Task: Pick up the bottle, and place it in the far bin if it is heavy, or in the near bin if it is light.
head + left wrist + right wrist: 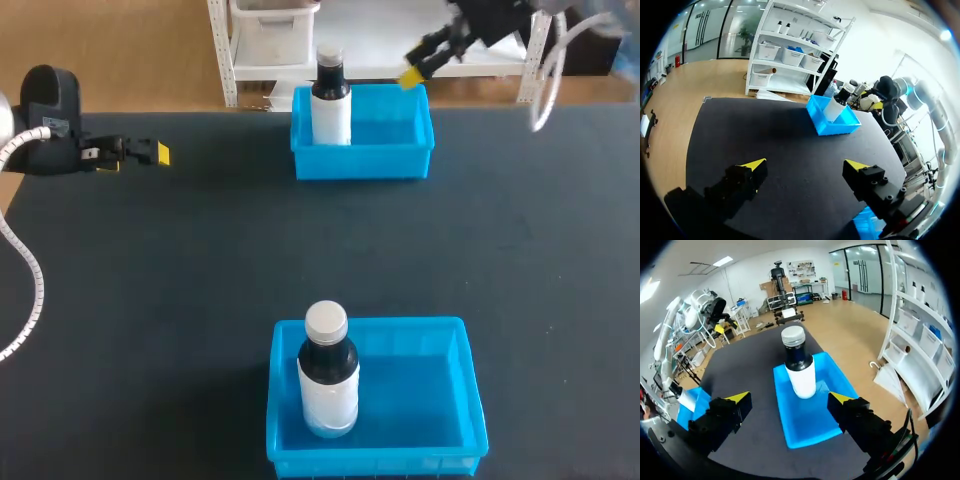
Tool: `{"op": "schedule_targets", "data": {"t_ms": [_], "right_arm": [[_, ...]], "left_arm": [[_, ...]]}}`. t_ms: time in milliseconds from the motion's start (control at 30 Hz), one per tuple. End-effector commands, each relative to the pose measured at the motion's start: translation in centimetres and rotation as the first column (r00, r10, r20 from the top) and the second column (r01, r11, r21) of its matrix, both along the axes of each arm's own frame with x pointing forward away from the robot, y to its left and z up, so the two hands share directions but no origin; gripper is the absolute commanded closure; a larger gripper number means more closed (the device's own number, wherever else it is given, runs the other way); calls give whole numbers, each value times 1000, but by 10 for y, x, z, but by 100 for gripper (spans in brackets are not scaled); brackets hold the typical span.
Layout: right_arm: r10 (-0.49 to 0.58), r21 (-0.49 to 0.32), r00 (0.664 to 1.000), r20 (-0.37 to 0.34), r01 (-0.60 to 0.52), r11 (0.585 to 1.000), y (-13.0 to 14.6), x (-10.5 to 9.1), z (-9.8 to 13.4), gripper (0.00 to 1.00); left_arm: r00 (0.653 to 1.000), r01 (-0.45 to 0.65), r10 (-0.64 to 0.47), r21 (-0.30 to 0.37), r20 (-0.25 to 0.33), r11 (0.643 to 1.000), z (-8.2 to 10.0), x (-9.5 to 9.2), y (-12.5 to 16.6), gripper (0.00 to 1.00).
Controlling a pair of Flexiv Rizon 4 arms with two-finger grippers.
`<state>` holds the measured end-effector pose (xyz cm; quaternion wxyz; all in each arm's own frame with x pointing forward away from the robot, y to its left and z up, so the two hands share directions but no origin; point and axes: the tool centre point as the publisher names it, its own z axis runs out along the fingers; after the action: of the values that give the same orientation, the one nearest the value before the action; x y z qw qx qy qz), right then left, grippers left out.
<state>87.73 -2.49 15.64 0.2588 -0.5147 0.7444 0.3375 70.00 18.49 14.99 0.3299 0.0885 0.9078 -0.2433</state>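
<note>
Two white bottles with dark necks stand upright, one in each blue bin. The far bin (362,163) holds one bottle (331,105) at its left end; the near bin (420,395) holds the other bottle (328,372). My right gripper (418,68) hangs open above the far bin's back right corner, apart from the bottle. From the right wrist, that bottle (799,365) stands in the bin (810,422) ahead of the open right gripper (789,398). My left gripper (150,152) is open and holds nothing over the table's far left (805,165).
The dark table top (200,260) lies bare between the two bins and around my left gripper. The left wrist view shows the far bin (832,129) ahead and to the right, with my right arm (890,95) behind it.
</note>
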Motion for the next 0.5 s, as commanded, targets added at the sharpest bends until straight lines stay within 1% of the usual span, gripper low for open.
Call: {"op": "schedule_targets", "data": {"t_ms": [33, 133, 267, 367, 500], "right_arm": [[-230, -23, 967, 109, 234, 972, -41, -45, 23, 0], [-312, -37, 942, 122, 318, 947, -56, -57, 30, 0], [-377, -53, 916, 138, 387, 920, -68, -74, 37, 0], [-412, -93, 892, 185, 433, 896, -73, -92, 44, 0], [-457, -109, 860, 228, 489, 866, -74, -117, 50, 0]], "left_arm": [[1000, 0, 0, 0, 0, 1000, 0, 0, 0, 0], [1000, 0, 0, 0, 0, 1000, 0, 0, 0, 0], [1000, 0, 0, 0, 0, 1000, 0, 0, 0, 0], [1000, 0, 0, 0, 0, 1000, 0, 0, 0, 0], [1000, 0, 0, 0, 0, 1000, 0, 0, 0, 0]]}}
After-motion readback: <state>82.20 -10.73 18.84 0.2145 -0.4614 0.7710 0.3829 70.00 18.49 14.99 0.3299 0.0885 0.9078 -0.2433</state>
